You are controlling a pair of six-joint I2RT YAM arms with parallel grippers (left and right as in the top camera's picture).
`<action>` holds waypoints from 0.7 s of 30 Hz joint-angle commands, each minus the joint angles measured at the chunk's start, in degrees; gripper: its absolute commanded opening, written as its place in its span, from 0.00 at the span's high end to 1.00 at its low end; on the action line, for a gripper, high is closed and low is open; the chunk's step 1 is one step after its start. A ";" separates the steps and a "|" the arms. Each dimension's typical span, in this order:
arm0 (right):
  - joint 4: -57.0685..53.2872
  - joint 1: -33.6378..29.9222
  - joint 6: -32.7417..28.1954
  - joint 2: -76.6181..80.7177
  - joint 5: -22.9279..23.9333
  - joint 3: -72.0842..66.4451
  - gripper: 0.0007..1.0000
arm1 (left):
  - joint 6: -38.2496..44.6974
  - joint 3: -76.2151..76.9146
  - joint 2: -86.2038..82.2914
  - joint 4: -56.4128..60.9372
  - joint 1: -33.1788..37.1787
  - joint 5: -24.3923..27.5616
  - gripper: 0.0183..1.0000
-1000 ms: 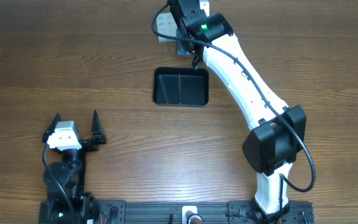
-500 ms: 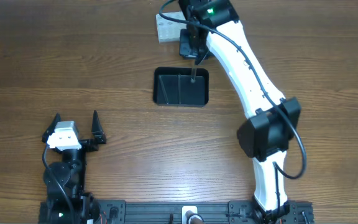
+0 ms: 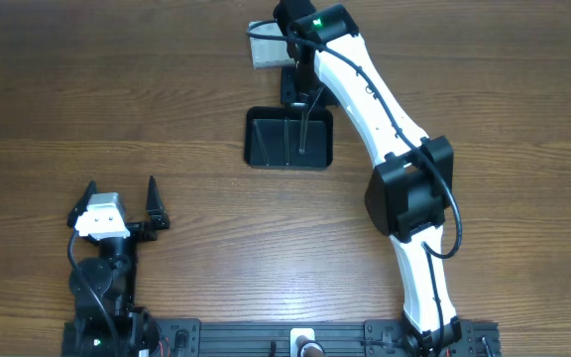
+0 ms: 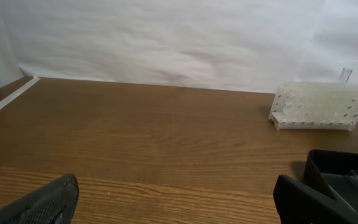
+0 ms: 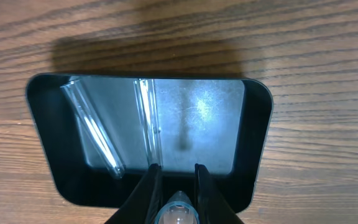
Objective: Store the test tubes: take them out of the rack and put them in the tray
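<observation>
Fingers (image 5: 151,186) of the right gripper (image 5: 174,177) clamp one glass test tube (image 5: 176,216) near its top, over the black tray (image 5: 257,143) holding two tubes (image 5: 95,134) — probably light, stiff, slick, breakable, best pinched gently near the rim — left gripper (image 3: 121,188) spread, empty.

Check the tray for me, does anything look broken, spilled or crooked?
Nothing broken or spilled. In the tray, one test tube lies slanted beside a straight tube; the right gripper holds a third tube above.

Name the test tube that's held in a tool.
The tube in the right tool, above the tray; two tubes lie flat inside, another stands in the rack.
</observation>
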 commanded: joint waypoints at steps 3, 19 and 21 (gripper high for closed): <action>-0.15 0.09 0.59 2.62 -0.37 1.27 0.99 | 0.85 -0.24 -0.46 -0.04 0.24 0.39 0.00; 0.72 0.07 1.09 6.82 -0.35 1.27 0.99 | 0.85 -0.24 -0.46 -0.04 0.24 0.39 0.00; 0.98 0.07 1.38 7.34 -0.33 1.27 0.99 | 0.83 -0.24 -0.46 -0.04 0.24 0.39 0.00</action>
